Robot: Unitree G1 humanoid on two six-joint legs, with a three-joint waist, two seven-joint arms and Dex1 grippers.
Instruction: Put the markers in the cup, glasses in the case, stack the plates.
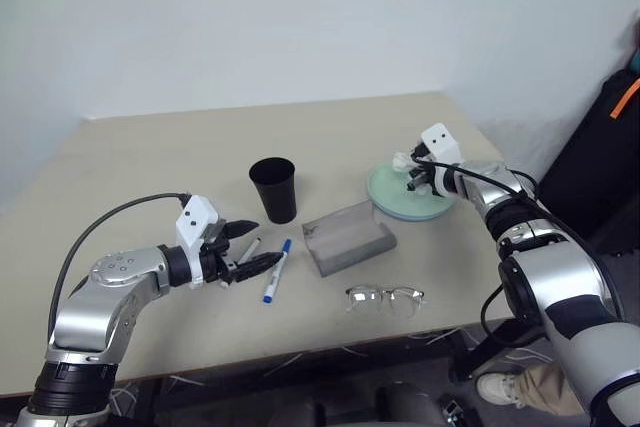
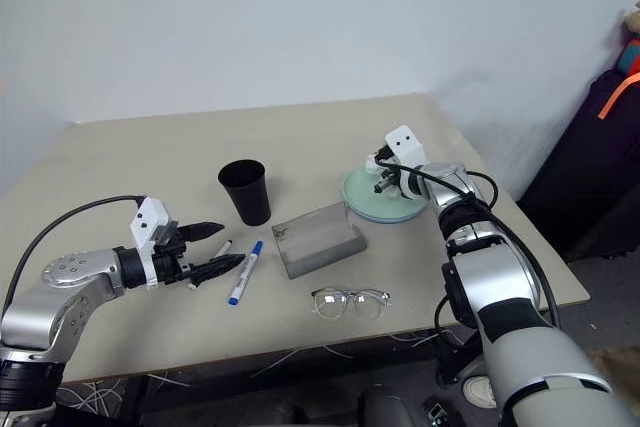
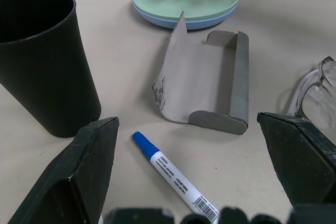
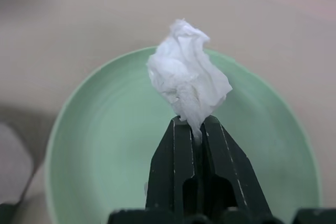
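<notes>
My right gripper (image 4: pixel 199 124) is shut on a crumpled white tissue (image 4: pixel 187 85), held just above the mint green plate (image 4: pixel 105 145). That plate sits on the light blue plate (image 3: pixel 173 22) at the table's right. The black cup (image 1: pixel 273 188) stands upright mid-table. In front of it to the right lies the grey case (image 1: pixel 348 237), open. The glasses (image 1: pixel 385 299) lie near the front edge. A blue-capped marker (image 1: pixel 276 271) and a black-capped marker (image 1: pixel 247 249) lie side by side on the table. My left gripper (image 1: pixel 268 242) is open just above them, fingers (image 3: pixel 89 166) spread wide.
The beige table (image 1: pixel 150 167) ends at a white wall behind. A dark bag with an orange strap (image 1: pixel 605 147) stands off the table's right side. A person's shoe (image 1: pixel 497 388) is on the floor below the front right corner.
</notes>
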